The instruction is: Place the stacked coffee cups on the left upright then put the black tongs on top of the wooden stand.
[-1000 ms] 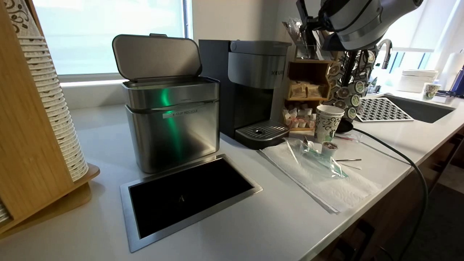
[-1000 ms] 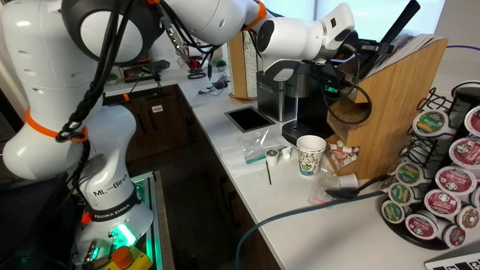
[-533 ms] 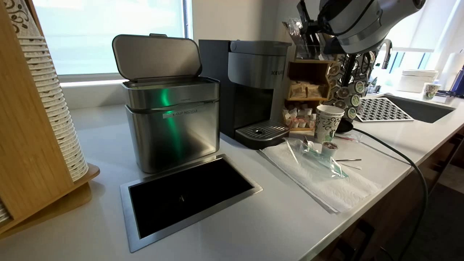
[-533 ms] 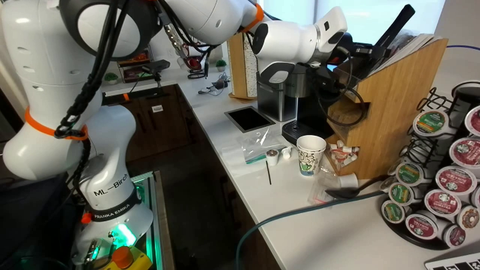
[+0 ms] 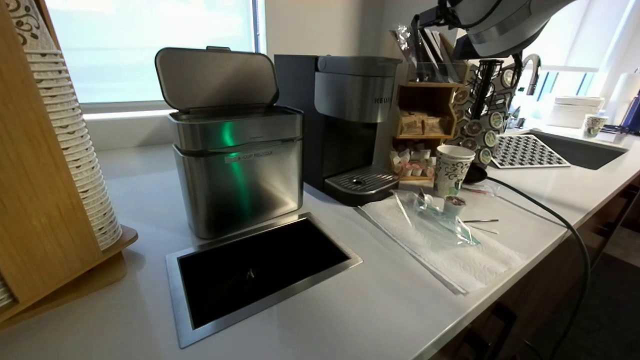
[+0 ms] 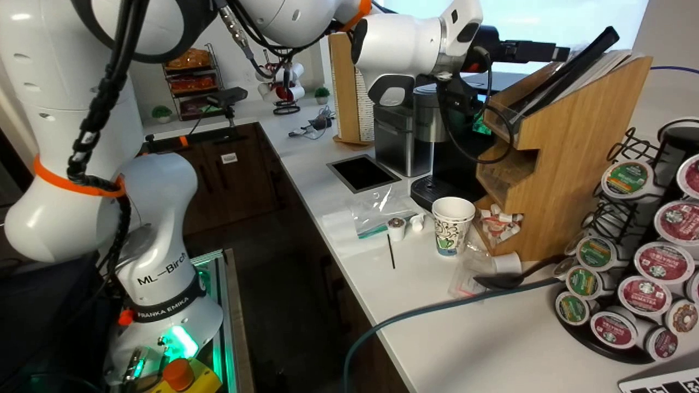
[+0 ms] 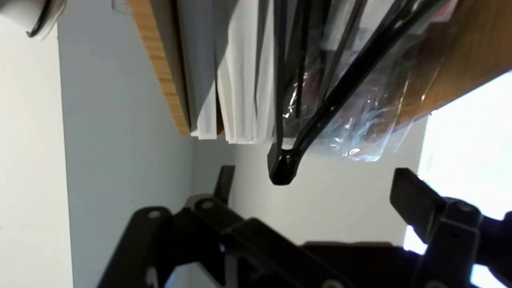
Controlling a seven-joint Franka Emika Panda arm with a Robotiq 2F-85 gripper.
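Observation:
The black tongs [image 7: 328, 108] lie slanted in the top compartment of the wooden stand [image 6: 595, 131], among papers and clear plastic packets. Their joined end points out past the stand's edge toward my gripper [image 7: 315, 176], which is open with its fingers wide apart and nothing gripped. That joined end shows just ahead of the gap between the fingers, apart from both. In an exterior view the tongs [image 6: 581, 65] lean up out of the stand, close to the fingertips. Pale patterned stacked coffee cups [image 6: 453, 224] stand upright on the counter before the stand; both exterior views show them.
A coffee machine [image 5: 355, 95] and a steel bin [image 5: 240, 180] stand beside the stand. A pod carousel [image 6: 650, 256] is on its far side. On the counter lie a plastic bag [image 6: 377, 210], a black spoon [image 6: 505, 281] and a cable [image 6: 426, 311].
My gripper has opened and let go of the tongs, which have dropped lower into the stand's top. The arm has drawn back from the stand. The cups have not moved.

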